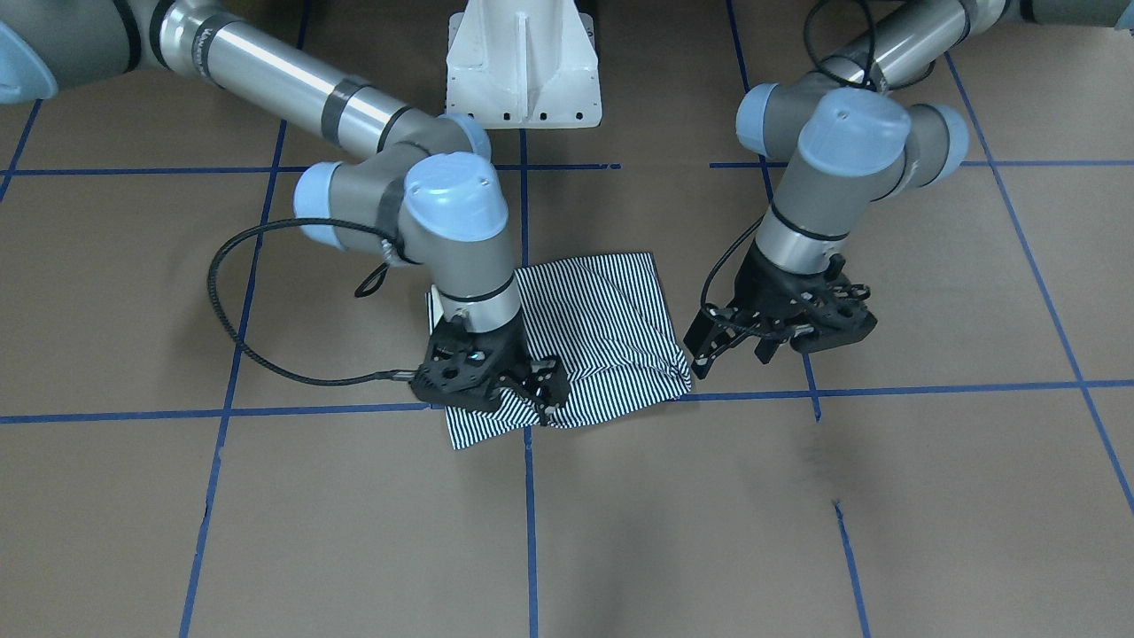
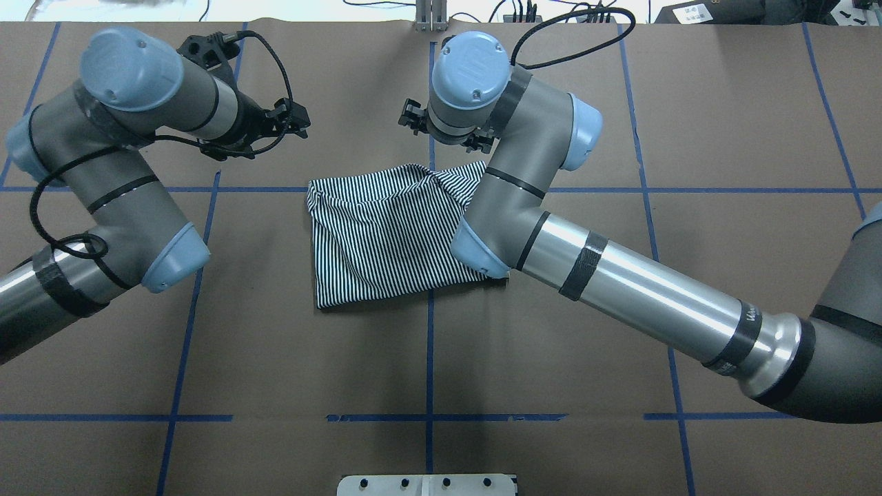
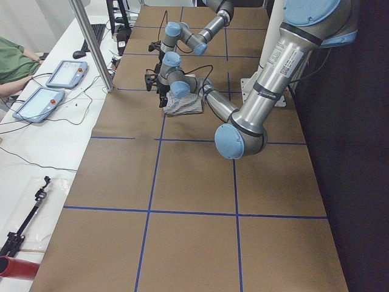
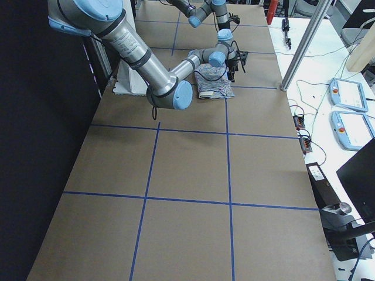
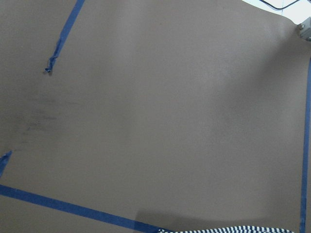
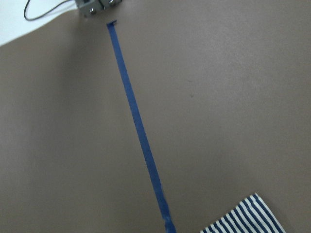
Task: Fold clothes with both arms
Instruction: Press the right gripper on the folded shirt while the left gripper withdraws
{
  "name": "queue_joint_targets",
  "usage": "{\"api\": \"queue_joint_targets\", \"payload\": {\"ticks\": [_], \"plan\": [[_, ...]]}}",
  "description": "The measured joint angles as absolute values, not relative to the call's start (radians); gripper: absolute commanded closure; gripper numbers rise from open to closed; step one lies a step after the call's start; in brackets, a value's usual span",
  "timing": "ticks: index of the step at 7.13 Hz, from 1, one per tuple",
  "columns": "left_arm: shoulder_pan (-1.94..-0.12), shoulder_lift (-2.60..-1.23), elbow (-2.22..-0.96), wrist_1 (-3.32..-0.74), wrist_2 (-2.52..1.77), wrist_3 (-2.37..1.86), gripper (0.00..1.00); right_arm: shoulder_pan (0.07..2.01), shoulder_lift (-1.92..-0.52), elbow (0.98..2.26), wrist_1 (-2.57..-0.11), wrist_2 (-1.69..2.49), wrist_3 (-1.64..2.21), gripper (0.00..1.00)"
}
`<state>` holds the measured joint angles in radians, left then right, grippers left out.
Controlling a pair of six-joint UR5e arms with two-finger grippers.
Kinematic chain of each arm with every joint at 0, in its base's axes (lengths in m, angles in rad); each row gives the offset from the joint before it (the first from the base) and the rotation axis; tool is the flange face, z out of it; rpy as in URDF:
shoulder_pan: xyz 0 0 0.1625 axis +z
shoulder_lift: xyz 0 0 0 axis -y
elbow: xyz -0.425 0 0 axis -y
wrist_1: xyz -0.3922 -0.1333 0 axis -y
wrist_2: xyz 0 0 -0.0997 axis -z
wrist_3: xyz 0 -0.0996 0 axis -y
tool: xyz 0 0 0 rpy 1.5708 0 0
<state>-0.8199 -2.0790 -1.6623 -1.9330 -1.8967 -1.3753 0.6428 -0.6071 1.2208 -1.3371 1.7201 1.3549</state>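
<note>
Shirt (image 1: 611, 319), striped and folded to a rough square, lies flat midway along the table (image 1: 886, 532); left gripper (image 1: 731, 354) hangs just beside its corner, fingers wide apart, holding nothing; right gripper (image 1: 545, 394) overlaps its operator-side edge, fingers also wide apart. Overhead: both grippers stand beyond the shirt, toward the table's far edge.

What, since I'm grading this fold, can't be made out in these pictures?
- Shirt collar, placket, logo: in no view; only stripes show.
- Shirt's edge nearest the right arm: overhead, covered by that arm's elbow.
- Fold detail: side views too small; wrist views cut the shirt at the bottom edge.
</note>
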Motion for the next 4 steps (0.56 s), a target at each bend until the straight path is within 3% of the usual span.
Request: {"api": "queue_joint_targets", "payload": {"ticks": [2, 4], "plan": [[-0.834, -2.033, -1.782, -1.824, -1.908, -1.317, 0.00, 0.559, -0.581, 1.217, -1.488, 1.624, 1.142, 0.00], [-0.837, -2.025, -1.819, -1.783, -1.910, -1.297, 0.00, 0.531, -0.571, 1.166, -1.507, 1.567, 1.012, 0.00]]}}
